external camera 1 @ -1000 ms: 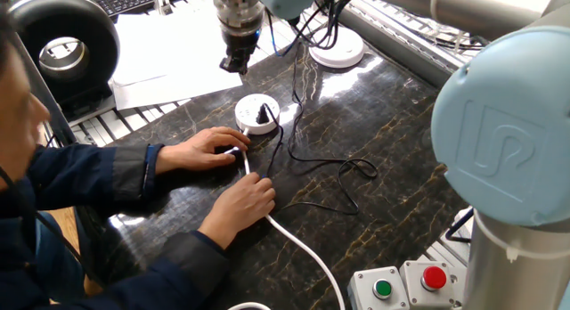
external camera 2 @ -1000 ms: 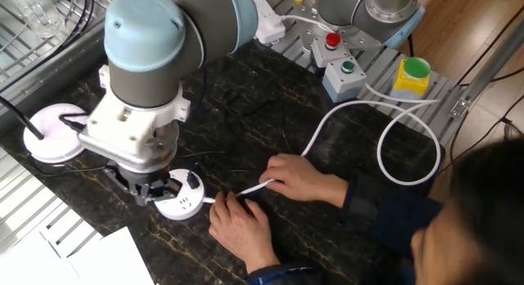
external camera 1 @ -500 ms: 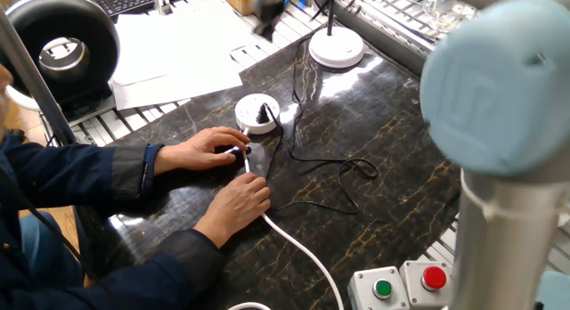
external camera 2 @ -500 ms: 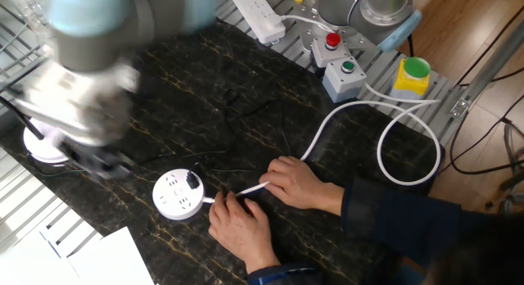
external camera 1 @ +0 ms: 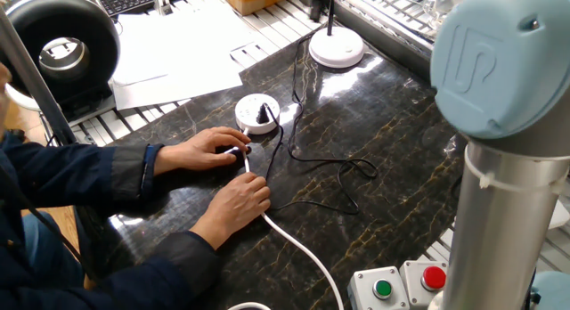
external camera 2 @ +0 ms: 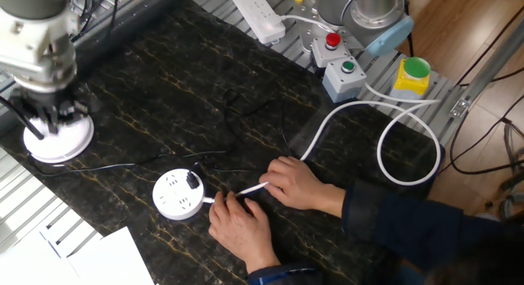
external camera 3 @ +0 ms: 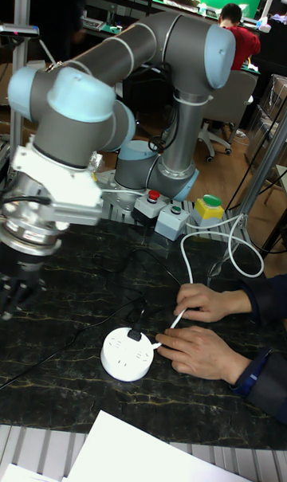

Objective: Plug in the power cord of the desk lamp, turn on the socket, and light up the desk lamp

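Socket on dark table, plug seated in top; cord loops across table to lamp at edge. Two hands pinch white cable beside socket. Gripper above lamp base; finger spread indiscernible.

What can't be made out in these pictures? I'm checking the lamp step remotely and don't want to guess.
- Gripper jaws: in the other fixed view the wrist body hides them over the desk lamp; cut off by the left edge in the tall fixed view.
- Lamp lit or not: its head is cut off by the top edge in one fixed view.
- Socket switch: too small, partly behind the person's hands.
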Robot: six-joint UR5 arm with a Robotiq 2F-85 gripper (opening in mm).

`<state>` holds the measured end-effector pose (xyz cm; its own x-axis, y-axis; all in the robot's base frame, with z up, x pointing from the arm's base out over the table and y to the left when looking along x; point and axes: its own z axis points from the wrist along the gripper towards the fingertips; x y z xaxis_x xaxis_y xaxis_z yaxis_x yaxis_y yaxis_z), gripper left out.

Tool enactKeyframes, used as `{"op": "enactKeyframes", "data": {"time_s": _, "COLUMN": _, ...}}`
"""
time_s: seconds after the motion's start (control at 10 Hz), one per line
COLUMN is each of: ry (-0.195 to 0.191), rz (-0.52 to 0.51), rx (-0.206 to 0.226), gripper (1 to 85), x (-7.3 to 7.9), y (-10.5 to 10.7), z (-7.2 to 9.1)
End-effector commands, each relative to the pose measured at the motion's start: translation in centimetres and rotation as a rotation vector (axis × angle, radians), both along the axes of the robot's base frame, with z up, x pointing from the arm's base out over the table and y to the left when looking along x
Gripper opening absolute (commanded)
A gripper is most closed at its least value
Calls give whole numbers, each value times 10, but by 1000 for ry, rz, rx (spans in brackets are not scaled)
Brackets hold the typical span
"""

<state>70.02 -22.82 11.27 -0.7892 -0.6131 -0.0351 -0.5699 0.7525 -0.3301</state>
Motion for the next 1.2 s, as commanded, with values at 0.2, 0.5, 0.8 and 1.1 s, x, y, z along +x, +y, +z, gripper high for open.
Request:
{"op": "enactKeyframes", "data": {"time_s": 0.2, "ry": 7, "rz": 75, "rx": -53, "gripper": 10, "x": -15, "y": -39, "z": -23}}
{"op": "enactKeyframes", "data": {"time_s": 0.5, "ry": -17, "rz": 162, "rx": -90, "gripper": 10, "x": -3, "y": -44, "z": -29}}
{"op": "enactKeyframes", "data": {"time_s": 0.8, "ry": -19, "rz": 170, "rx": -45, "gripper": 10, "x": -13, "y": -38, "z": -43}}
{"op": "enactKeyframes", "data": {"time_s": 1.1, "ry": -1, "rz": 172, "rx": -40, "gripper": 10, "x": -24, "y": -40, "z": -45}}
